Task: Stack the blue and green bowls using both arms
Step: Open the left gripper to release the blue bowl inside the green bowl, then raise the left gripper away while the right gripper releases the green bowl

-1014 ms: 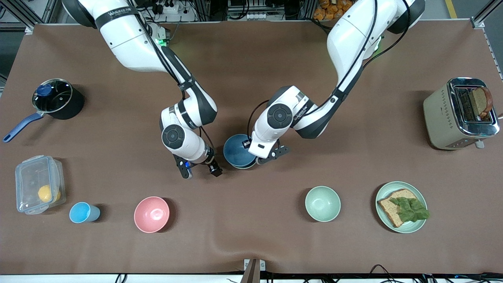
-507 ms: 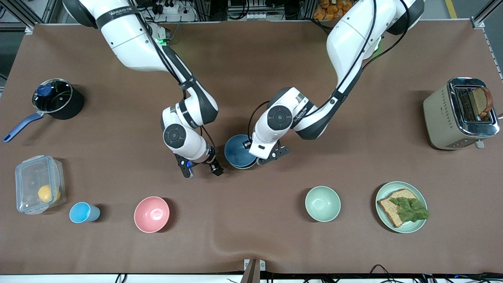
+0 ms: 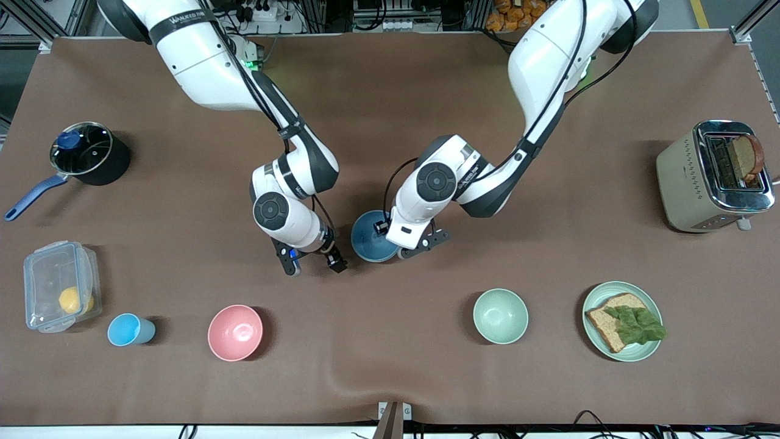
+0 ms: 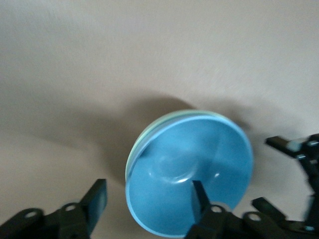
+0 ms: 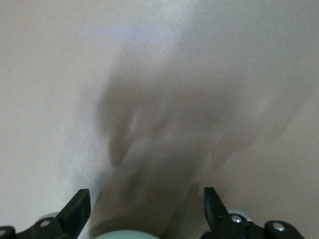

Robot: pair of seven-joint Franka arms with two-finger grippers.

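The blue bowl (image 3: 370, 239) sits nested inside the green bowl at the middle of the table. In the left wrist view the blue bowl (image 4: 192, 169) fills the lower middle, and only a thin rim of the green bowl (image 4: 142, 137) shows round it. My left gripper (image 3: 395, 244) is low at the bowls' edge on the side toward the left arm's end. It shows open in its wrist view (image 4: 148, 196), with one finger over the blue bowl's inside and the other outside the rims. My right gripper (image 3: 314, 265) is open and empty beside the bowls, toward the right arm's end.
Nearer the front camera stand a pink bowl (image 3: 235, 332), a light-blue cup (image 3: 129, 330), a pale mint bowl (image 3: 500, 316) and a plate with a sandwich (image 3: 623, 321). A clear box (image 3: 60, 294) and a pot (image 3: 86, 152) stand at the right arm's end, a toaster (image 3: 714, 175) at the left arm's end.
The left hand and the stacked bowls have shifted slightly toward the left arm's end. The right gripper has edged a little toward the bowls.
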